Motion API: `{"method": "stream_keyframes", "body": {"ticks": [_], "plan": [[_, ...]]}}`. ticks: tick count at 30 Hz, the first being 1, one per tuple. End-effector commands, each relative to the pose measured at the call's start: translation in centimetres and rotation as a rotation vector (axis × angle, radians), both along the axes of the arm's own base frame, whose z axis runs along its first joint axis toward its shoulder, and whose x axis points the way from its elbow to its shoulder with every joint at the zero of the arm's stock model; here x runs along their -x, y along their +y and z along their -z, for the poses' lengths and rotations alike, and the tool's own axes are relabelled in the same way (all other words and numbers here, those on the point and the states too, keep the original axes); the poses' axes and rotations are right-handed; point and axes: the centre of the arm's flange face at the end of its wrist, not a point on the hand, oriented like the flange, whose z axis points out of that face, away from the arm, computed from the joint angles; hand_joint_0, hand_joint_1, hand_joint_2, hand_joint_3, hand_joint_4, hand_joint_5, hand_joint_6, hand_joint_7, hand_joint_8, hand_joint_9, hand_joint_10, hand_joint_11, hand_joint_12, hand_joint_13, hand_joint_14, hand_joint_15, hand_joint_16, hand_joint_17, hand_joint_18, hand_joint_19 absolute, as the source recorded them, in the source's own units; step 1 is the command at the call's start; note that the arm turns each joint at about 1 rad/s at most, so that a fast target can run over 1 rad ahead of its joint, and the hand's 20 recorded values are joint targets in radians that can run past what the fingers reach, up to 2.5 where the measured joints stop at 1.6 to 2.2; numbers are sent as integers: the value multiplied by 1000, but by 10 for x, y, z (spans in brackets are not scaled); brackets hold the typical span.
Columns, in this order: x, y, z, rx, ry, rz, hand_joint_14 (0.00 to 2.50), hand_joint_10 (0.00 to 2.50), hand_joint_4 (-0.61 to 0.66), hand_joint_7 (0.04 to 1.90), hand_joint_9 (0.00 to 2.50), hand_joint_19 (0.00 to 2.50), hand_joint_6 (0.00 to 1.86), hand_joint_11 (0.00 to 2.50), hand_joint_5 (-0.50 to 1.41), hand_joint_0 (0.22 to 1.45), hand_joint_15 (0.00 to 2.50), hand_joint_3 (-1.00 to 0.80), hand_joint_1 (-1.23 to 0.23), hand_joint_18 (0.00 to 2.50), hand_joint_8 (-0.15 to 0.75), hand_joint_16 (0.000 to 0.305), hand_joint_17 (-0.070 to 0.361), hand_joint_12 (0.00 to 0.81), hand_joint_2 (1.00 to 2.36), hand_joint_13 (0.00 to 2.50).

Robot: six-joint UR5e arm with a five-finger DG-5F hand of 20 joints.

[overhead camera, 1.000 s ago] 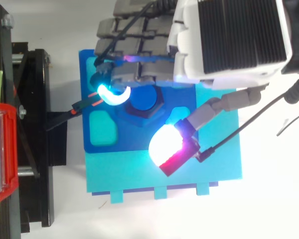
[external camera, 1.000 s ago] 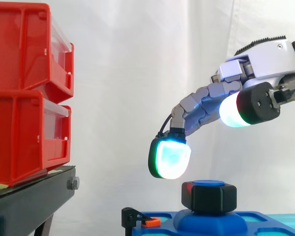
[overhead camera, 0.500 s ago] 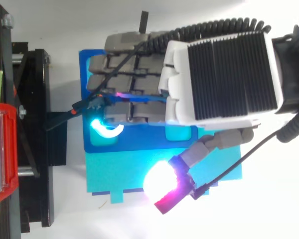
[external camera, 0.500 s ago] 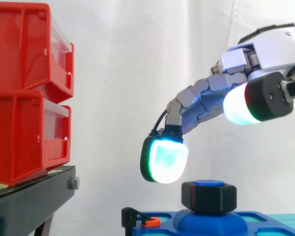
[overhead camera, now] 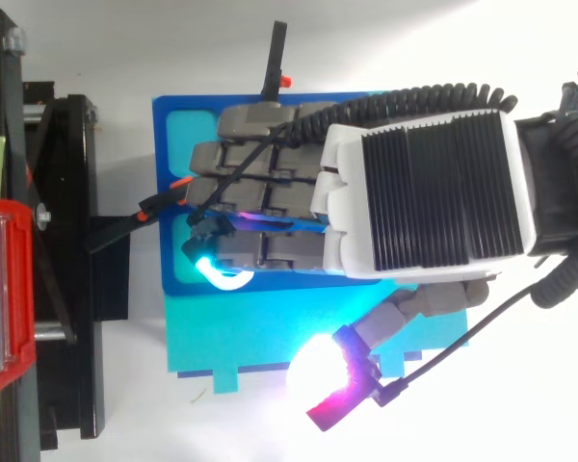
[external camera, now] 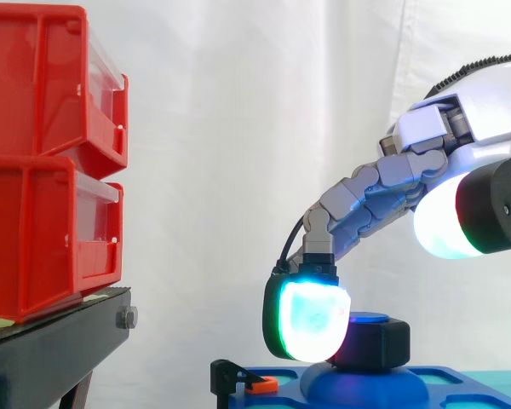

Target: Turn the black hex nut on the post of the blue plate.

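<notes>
Hand [overhead camera: 424, 192]: spread, thumb well apart from fingers, gripping nothing.
Fingertips [external camera: 311, 319]: cyan pad just beside black hexagonal plastic nut [external camera: 376, 341].
Blue plastic plate [external camera: 447, 388]: beneath nut.

Black hex nut [external camera: 376, 341]: half covered from the side, buried from above.

From the side, masked on its left by a glowing fingertip [external camera: 313, 319] of the hand [overhead camera: 424, 192]; cannot tell whether touching or merely in front. From above, lost with its post [external camera: 371, 319] beneath the hand's back and arched fingers. Cut off by the side view's lower edge: blue plate [external camera: 447, 388] and cyan base [external camera: 507, 379] under it. Cut off at that view's right edge: hand's body and glowing thumb pad [external camera: 468, 221]. Cropped at the left edge: red bins [external camera: 43, 170] and black stand [external camera: 51, 349].
</notes>
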Motion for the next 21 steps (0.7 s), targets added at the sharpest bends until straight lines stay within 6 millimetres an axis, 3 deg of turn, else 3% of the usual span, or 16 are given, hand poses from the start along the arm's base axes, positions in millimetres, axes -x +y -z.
{"method": "stream_keyframes", "body": {"ticks": [1,21], "plan": [[1,-2,2,1,9,1,2,0,267,856,395,196,503,0,-171,479,55,-500,-280,211,303,53,119,413,1000,329],[2,-21,1,28,-5,6,0,0,260,858,397,190,503,0,-173,480,52,-500,-281,216,304,52,118,414,1000,328]]}}
